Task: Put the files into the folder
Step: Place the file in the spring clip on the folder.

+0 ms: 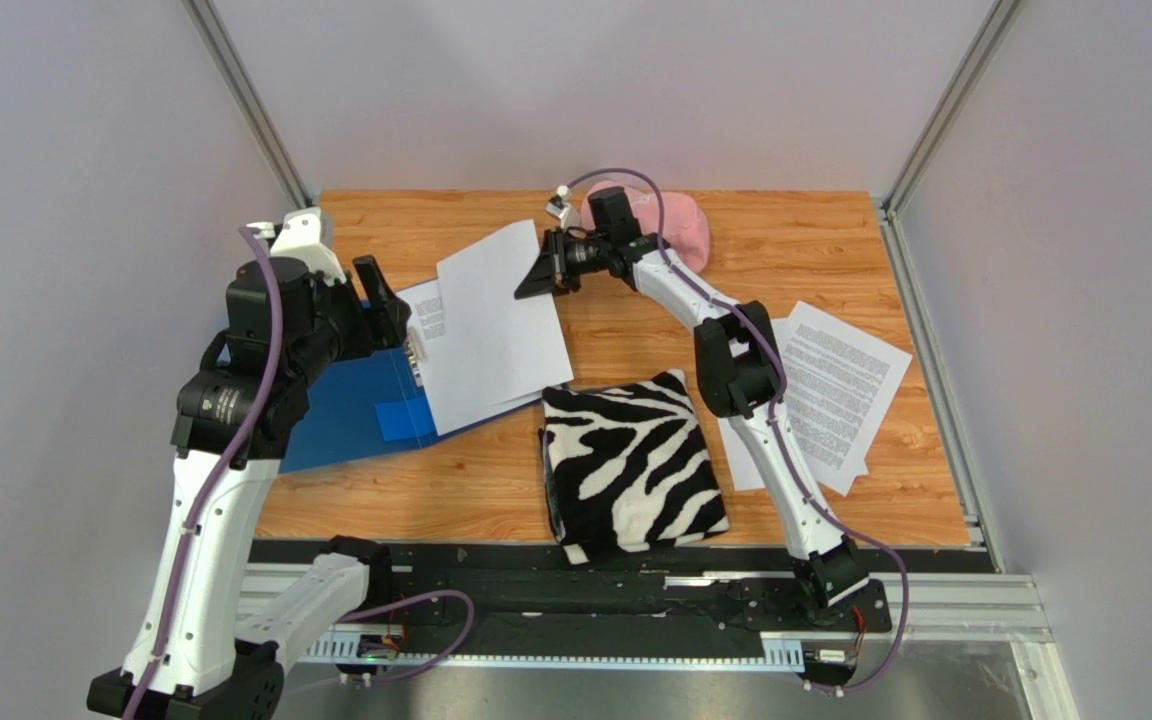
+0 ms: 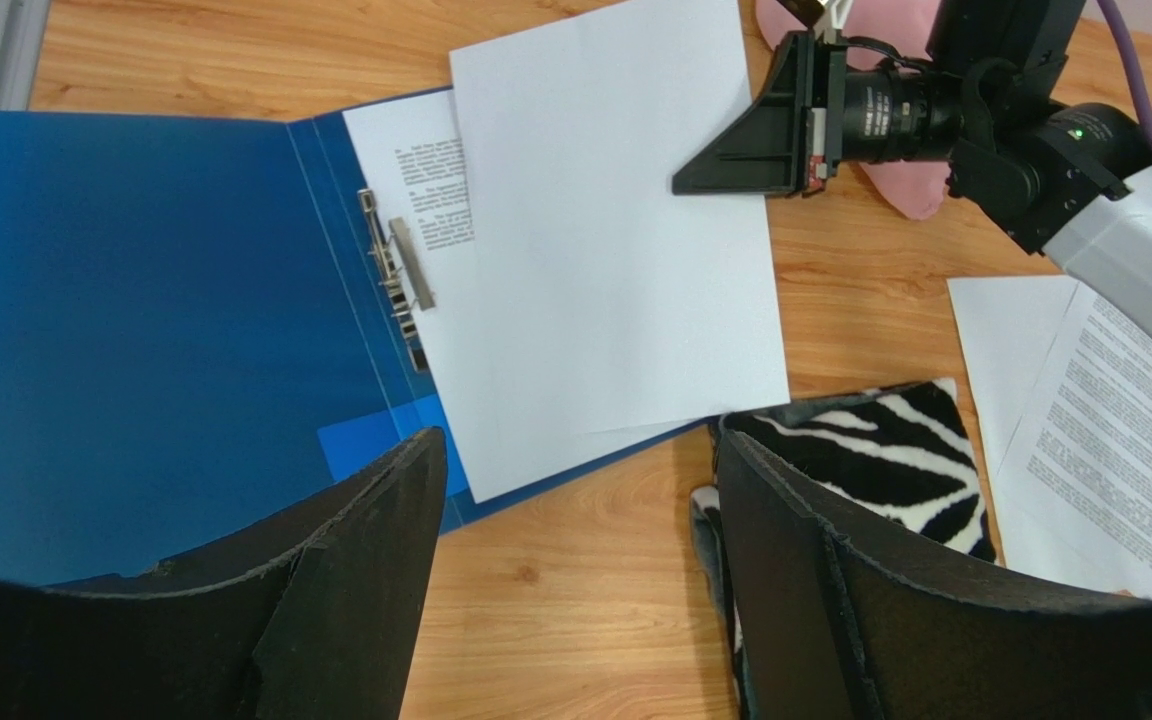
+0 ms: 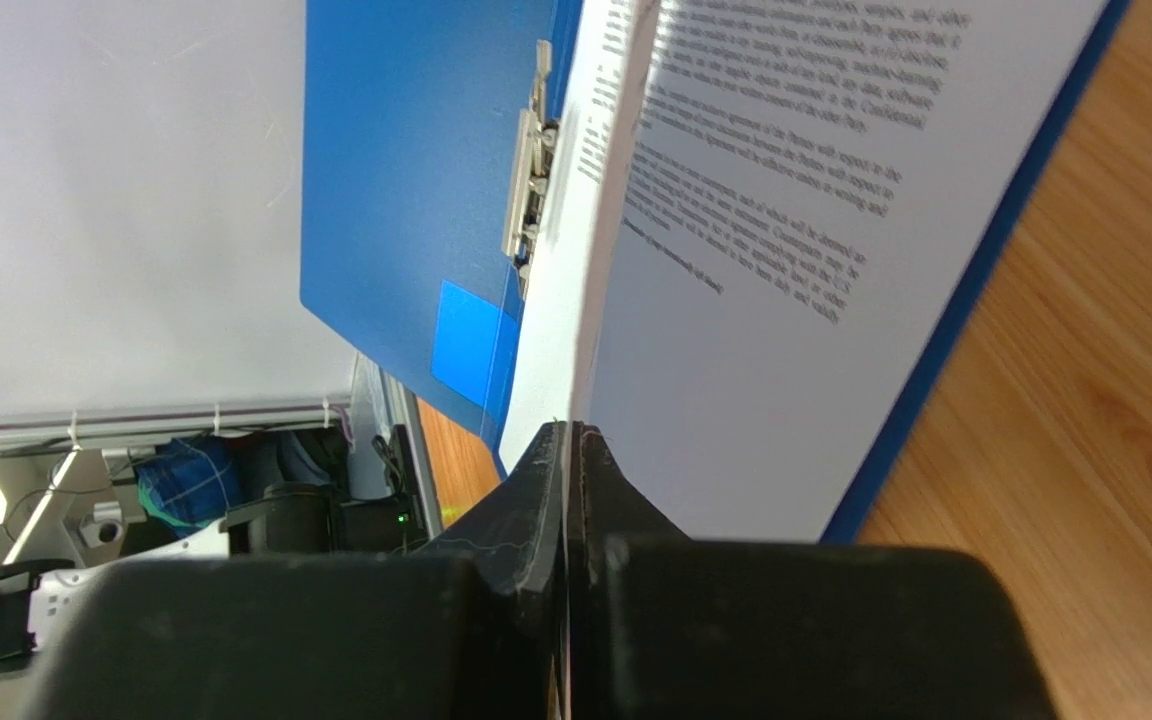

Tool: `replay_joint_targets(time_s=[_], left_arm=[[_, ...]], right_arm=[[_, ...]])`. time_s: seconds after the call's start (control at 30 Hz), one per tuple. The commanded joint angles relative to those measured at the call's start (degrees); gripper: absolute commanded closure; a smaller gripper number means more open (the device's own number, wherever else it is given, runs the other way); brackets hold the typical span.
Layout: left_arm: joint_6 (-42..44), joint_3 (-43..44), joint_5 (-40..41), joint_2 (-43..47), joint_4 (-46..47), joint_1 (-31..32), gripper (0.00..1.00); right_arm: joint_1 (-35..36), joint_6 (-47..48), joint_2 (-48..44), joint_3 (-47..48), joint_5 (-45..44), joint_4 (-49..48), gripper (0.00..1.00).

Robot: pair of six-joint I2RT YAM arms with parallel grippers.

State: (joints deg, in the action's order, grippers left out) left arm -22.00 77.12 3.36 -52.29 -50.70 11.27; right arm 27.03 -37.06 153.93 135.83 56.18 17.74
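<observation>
Left gripper (image 1: 384, 308) hangs jaws apart, empty, over the open folder (image 1: 330, 417) at nine o'clock. Toward twelve, right gripper (image 1: 534, 279) pinches a sheet (image 1: 500, 323) above its right leaf: lower, release, I'd say. More files (image 1: 838, 383) wait at three.

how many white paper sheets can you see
4 at least: one plain white sheet pinched by the right gripper over the open royal-blue folder, one printed sheet lying in it, two overlapping sheets right of the zebra-striped cloth. More may hide under that pile.
</observation>
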Motion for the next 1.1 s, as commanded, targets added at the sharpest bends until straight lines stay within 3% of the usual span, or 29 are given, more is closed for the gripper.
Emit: replay_joint_targets(time_s=[0.0,1.07], left_arm=[[-0.41,-0.74,-1.68,0.09,2.53,0.07,0.25],[-0.33,-3.29,-3.0,-0.71,4.38,0.07,0.26]], right_arm=[[0.92,3.39,1.28,4.7,2.35,-2.53,1.0],[5.4,4.28,8.93,11.12,-1.42,-7.01,0.97]])
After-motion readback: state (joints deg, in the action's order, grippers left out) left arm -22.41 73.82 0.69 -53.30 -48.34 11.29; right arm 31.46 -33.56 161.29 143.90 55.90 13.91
